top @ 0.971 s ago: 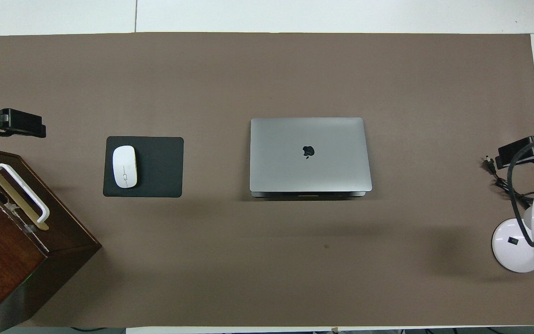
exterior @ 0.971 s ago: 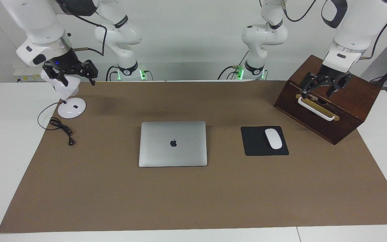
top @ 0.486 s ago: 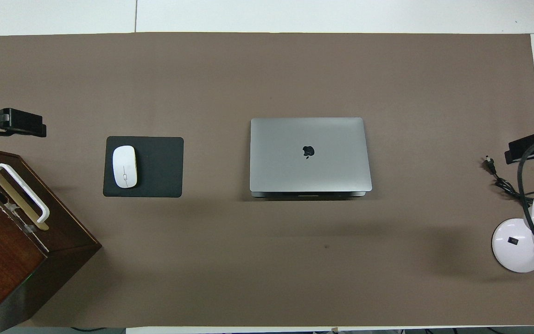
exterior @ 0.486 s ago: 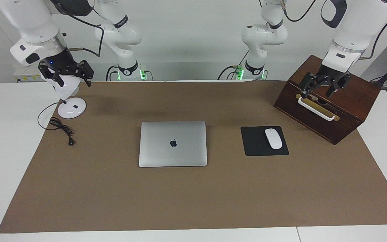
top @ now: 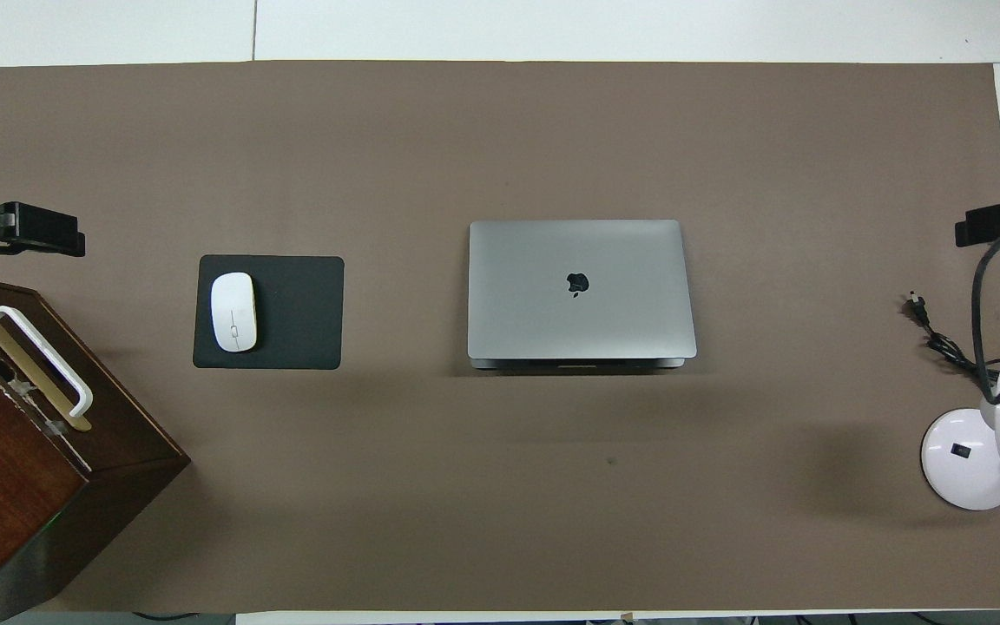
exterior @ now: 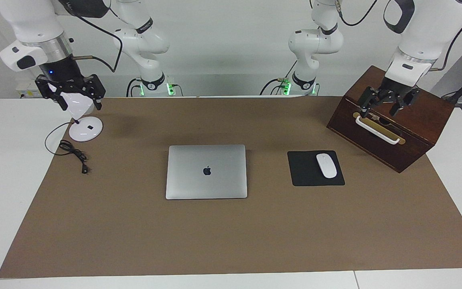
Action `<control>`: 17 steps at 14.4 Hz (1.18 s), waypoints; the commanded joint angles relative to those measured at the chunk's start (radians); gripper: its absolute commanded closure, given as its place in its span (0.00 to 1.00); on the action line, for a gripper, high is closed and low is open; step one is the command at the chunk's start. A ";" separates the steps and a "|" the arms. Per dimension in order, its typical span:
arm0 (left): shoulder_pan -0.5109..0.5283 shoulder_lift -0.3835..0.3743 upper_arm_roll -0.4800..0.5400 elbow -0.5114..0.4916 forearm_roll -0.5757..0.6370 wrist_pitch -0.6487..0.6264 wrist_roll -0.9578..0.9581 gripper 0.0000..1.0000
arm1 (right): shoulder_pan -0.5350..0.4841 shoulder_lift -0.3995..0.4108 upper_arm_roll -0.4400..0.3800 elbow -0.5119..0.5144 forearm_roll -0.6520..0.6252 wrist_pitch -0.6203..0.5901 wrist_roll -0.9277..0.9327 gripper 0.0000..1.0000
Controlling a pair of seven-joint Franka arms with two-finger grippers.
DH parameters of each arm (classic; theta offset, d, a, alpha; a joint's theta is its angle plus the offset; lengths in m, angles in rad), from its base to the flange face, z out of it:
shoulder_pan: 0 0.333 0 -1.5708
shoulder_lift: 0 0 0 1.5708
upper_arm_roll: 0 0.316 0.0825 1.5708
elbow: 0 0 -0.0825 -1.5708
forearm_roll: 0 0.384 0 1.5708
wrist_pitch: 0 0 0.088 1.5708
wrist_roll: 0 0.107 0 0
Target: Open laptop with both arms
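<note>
Right end effector [exterior: 70, 97] raised out past the white desk lamp [exterior: 82, 116] at the right arm's end of the surface [exterior: 10, 168], fingers spread, holding nothing; lamp's black cable [exterior: 72, 152] coiled on the brown mat [exterior: 231, 233], farther from the robots than the lamp base; closed laptop [exterior: 206, 171] flat at the middle of the mat, lid down, logo up, well apart from both end effectors; black mouse pad [exterior: 309, 170] just beside the laptop, toward the left arm's end, white mouse [exterior: 326, 165] resting on it; dark wooden box [exterior: 395, 120] with a white handle [exterior: 376, 130] at the left arm's end; left end effector [exterior: 387, 105] up in front of the box, past its handle side, fingers apart, empty.
</note>
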 commanded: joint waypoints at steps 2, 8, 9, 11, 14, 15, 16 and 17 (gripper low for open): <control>0.013 -0.012 -0.004 -0.029 -0.009 0.025 0.004 0.00 | -0.035 0.010 0.004 -0.108 0.024 0.224 -0.070 0.00; -0.002 -0.012 -0.004 -0.032 -0.008 0.033 0.007 0.00 | -0.037 0.031 0.005 -0.270 0.137 0.597 -0.067 0.00; -0.002 -0.011 -0.006 -0.031 -0.008 0.040 0.007 0.00 | -0.037 0.033 0.005 -0.301 0.186 0.643 -0.075 0.00; -0.004 -0.012 -0.006 -0.032 -0.008 0.034 0.007 0.00 | -0.037 0.036 0.005 -0.347 0.307 0.690 -0.081 0.00; -0.004 -0.014 -0.006 -0.035 -0.008 0.033 -0.002 0.00 | -0.021 0.028 0.013 -0.439 0.578 0.754 -0.081 0.00; -0.004 -0.014 -0.006 -0.035 -0.008 0.030 -0.006 0.00 | -0.018 0.024 0.017 -0.480 0.637 0.788 -0.083 0.00; -0.004 -0.015 -0.006 -0.043 -0.008 0.034 -0.006 0.04 | 0.011 0.022 0.019 -0.517 0.694 0.831 -0.081 0.00; -0.002 -0.020 -0.006 -0.052 -0.008 0.040 -0.007 0.24 | 0.043 0.022 0.019 -0.549 0.762 0.873 -0.077 0.00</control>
